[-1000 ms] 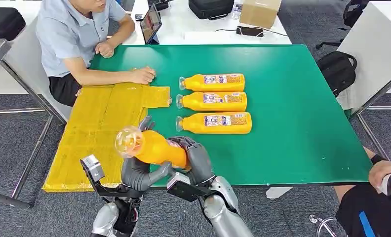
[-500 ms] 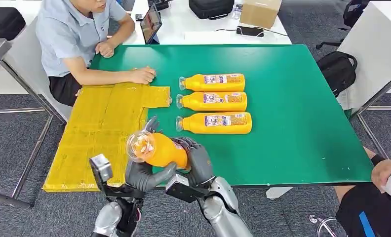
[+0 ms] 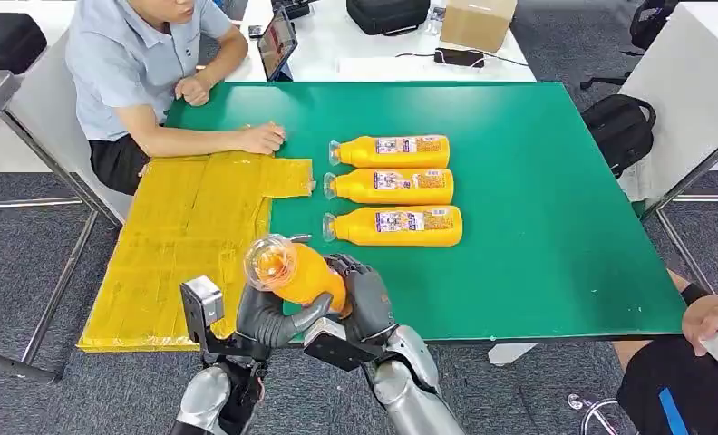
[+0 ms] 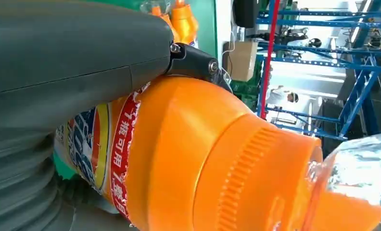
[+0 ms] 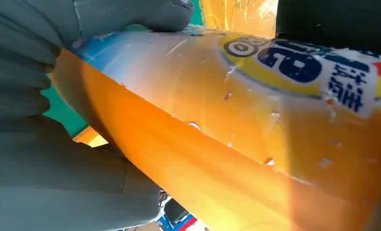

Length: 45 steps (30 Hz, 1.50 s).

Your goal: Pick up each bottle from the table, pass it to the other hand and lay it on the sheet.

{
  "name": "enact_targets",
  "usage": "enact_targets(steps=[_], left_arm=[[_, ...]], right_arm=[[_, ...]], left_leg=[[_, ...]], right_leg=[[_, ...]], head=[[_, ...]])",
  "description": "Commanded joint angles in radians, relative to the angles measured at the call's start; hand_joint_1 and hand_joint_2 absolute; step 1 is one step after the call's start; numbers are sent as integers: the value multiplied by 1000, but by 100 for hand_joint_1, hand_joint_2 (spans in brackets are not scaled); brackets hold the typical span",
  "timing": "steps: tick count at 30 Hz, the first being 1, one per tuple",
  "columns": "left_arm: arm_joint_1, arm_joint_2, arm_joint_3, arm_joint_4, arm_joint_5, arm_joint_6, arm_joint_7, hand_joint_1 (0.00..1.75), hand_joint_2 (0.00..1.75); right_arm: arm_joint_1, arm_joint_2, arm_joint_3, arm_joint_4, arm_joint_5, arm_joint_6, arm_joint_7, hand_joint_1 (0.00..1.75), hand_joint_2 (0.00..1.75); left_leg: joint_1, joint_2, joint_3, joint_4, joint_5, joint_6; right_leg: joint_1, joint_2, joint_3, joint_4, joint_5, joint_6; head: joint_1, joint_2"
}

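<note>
Over the last second the held bottle (image 3: 294, 274) has drifted right along the near edge of the green worktop (image 3: 537, 227), off the yellow sheet (image 3: 188, 236), its clear cap tipped up towards the camera. Both hands now wrap it: the left hand (image 3: 269, 317) has closed up under its neck end, and the right hand (image 3: 364, 294) clasps its base. The handover looks midway, three more bottles (image 3: 392, 188) waiting on the worktop.
</note>
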Motion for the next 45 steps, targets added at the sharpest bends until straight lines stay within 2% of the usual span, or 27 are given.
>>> enact_targets(steps=[1,8,9,10,11,12,16,19,21,25,28,33,37,38,41,43,45], left_arm=[[-42,-26,-30,122,24,-3,41,175,175],[-42,-26,-30,122,24,-3,41,175,175],[-42,-26,-28,125,43,-13,54,175,175],[-44,-26,-23,131,80,-29,78,175,175],[-43,-26,-12,135,103,-33,99,175,175],[-45,-26,-1,139,104,-30,104,175,175],[-86,-7,56,128,7,53,135,175,175],[-137,32,124,111,-137,101,182,175,175],[-161,47,173,123,-195,103,207,175,175],[-189,65,254,149,-132,43,199,175,175],[-187,67,254,123,-128,28,173,175,175],[-271,110,225,134,-351,146,185,175,175],[-320,123,255,146,-403,160,200,175,175],[-343,149,236,150,-529,225,205,175,175],[-446,224,213,236,-845,284,283,175,175],[-504,258,218,312,-965,277,301,175,175],[-519,257,231,340,-973,275,290,175,175]], right_arm=[[-51,4,58,33,-6,-3,-22,143,175],[-51,4,58,33,-6,-3,-22,143,175],[-52,4,58,34,2,-11,-29,77,175],[-50,4,57,33,7,-26,-44,0,175],[-54,4,58,44,22,-44,-60,0,175],[-53,4,61,47,59,-80,-58,0,0],[-50,4,62,53,105,-132,-78,0,0],[-60,4,49,94,129,-163,-106,0,0],[-71,4,40,121,109,-169,-118,0,0],[-95,4,21,165,76,-180,-149,0,0],[-100,2,28,172,46,-178,-155,0,0],[-87,-8,32,121,10,-153,-155,0,0],[-85,-7,29,107,7,-141,-155,0,0],[-83,-7,34,101,1,-135,-155,0,0],[-79,-6,43,91,-6,-115,-155,0,0],[-74,-8,52,78,-21,-107,-155,0,0],[-74,-9,54,78,-23,-108,-155,0,0]], left_leg=[[0,0,3,0,-1,1],[0,0,3,0,-1,2],[0,0,3,0,-1,2],[0,0,2,0,0,1],[0,0,3,0,-1,2],[-1,0,3,0,-1,1],[0,1,4,-1,-1,2],[0,0,2,0,0,1],[0,1,2,-1,0,1],[0,3,4,-2,0,1],[0,2,3,-1,1,1],[1,-1,3,0,1,1],[0,-1,2,0,1,2],[0,-1,1,0,2,1],[0,-2,-1,0,3,1],[0,-2,0,0,3,1],[0,-2,0,0,3,1]], right_leg=[[1,-1,3,0,-1,-2],[1,-1,4,-1,-1,-3],[1,-1,3,-1,-1,-2],[0,-1,2,0,0,-2],[0,-1,3,-1,-1,-2],[0,-1,2,0,-1,-2],[0,-1,4,0,-1,-3],[1,-1,2,0,0,-2],[1,-1,2,0,0,-3],[1,1,4,-1,1,-3],[1,0,3,-1,0,-3],[2,-3,4,0,-1,-4],[1,-5,3,1,0,-3],[1,-4,2,1,0,-2],[1,-5,1,1,0,-2],[1,-5,2,1,0,-3],[1,-6,2,1,0,-3]], head=[[0,0],[0,0],[0,0],[0,0],[0,0],[0,0],[0,0],[0,0],[0,0],[1,0],[2,0],[1,0],[1,0],[1,0],[1,0],[1,0],[1,0]])
